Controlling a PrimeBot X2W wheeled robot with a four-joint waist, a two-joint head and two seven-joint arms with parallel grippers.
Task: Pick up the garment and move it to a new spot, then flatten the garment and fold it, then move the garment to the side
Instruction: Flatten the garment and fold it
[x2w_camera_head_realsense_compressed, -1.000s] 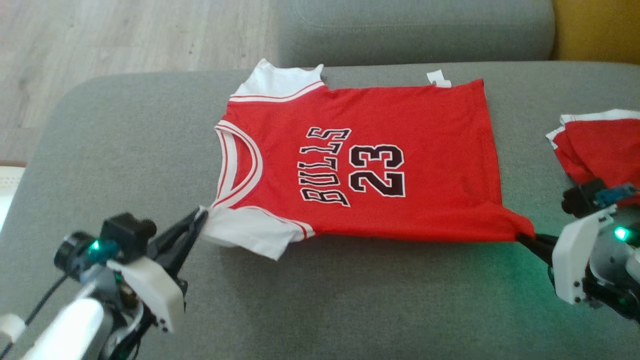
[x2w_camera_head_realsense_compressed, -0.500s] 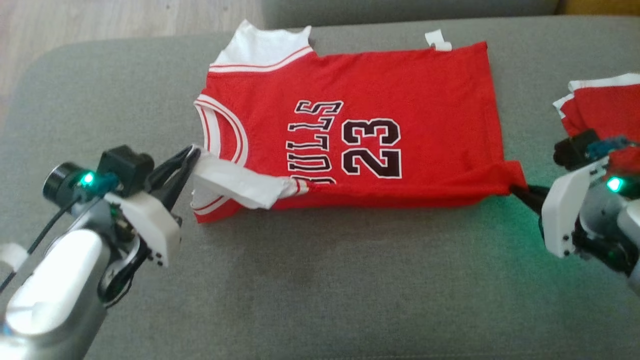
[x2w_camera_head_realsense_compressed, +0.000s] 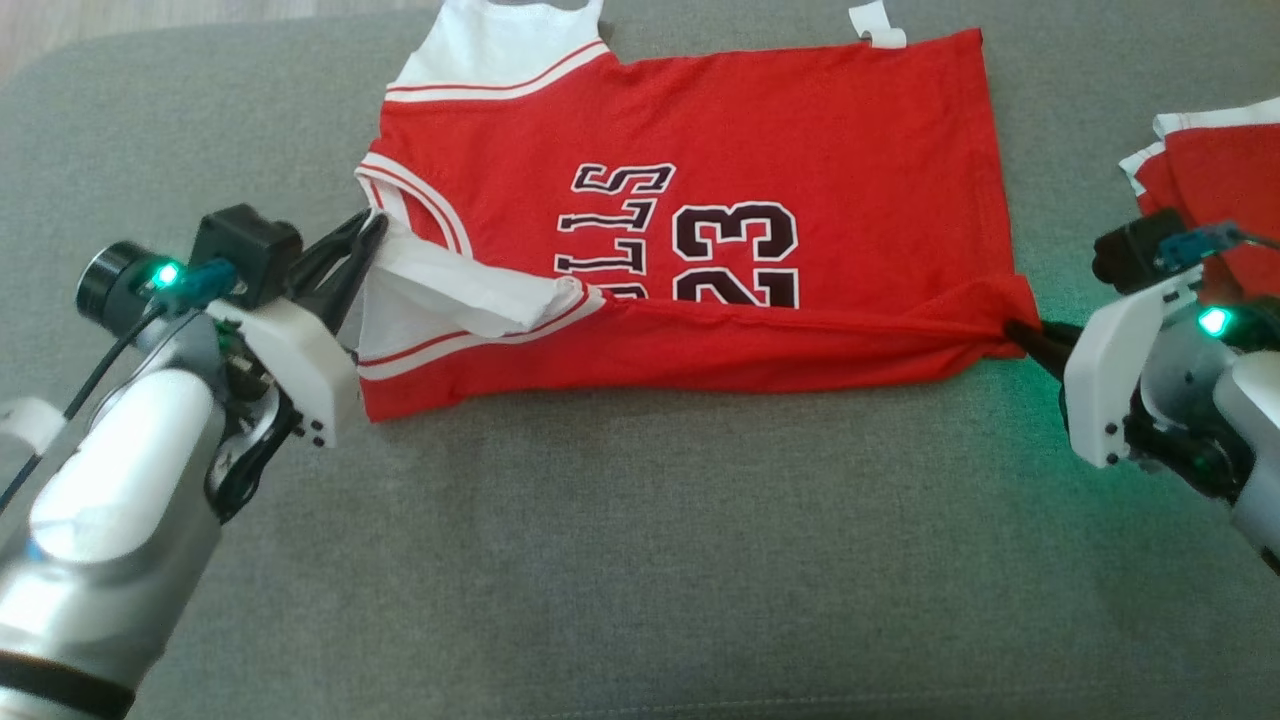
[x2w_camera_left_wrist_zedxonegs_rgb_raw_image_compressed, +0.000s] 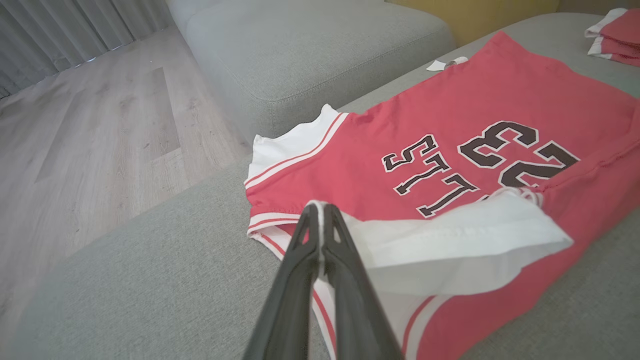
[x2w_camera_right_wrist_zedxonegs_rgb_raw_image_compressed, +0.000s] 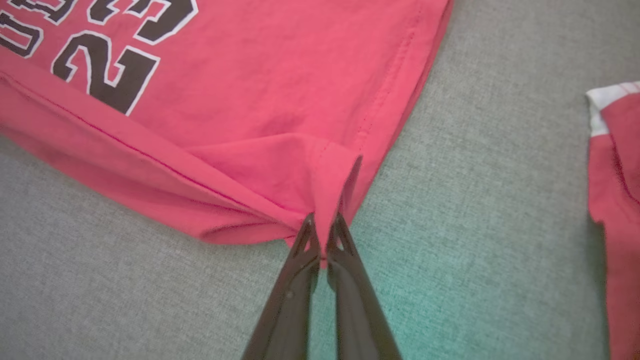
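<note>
The garment (x2w_camera_head_realsense_compressed: 760, 130) is a red jersey with white sleeves, black "BULLS 23" lettering, spread sideways on the grey sofa cushion (x2w_camera_head_realsense_compressed: 640, 560). Its near edge is lifted and folded over toward the far side, covering the lower part of the lettering. My left gripper (x2w_camera_head_realsense_compressed: 375, 222) is shut on the white near sleeve (x2w_camera_left_wrist_zedxonegs_rgb_raw_image_compressed: 450, 240), my left gripper (x2w_camera_left_wrist_zedxonegs_rgb_raw_image_compressed: 320, 206) pinching its corner. My right gripper (x2w_camera_head_realsense_compressed: 1012, 328) is shut on the garment's near hem corner (x2w_camera_right_wrist_zedxonegs_rgb_raw_image_compressed: 325, 170), with my right gripper (x2w_camera_right_wrist_zedxonegs_rgb_raw_image_compressed: 322, 222) clamped on a bunch of red cloth. The garment (x2w_camera_right_wrist_zedxonegs_rgb_raw_image_compressed: 250, 75) lies flat beyond that.
A second red and white folded garment (x2w_camera_head_realsense_compressed: 1215, 190) lies at the right of the cushion, also seen as red cloth (x2w_camera_right_wrist_zedxonegs_rgb_raw_image_compressed: 617, 200) beside my right gripper. Another grey sofa section (x2w_camera_left_wrist_zedxonegs_rgb_raw_image_compressed: 310, 55) and wooden floor (x2w_camera_left_wrist_zedxonegs_rgb_raw_image_compressed: 90, 130) lie beyond the far edge.
Both grippers have carried the garment's near edge away from me, folding it over the lettering. The head camera has tilted down, shifting the whole picture upward.
</note>
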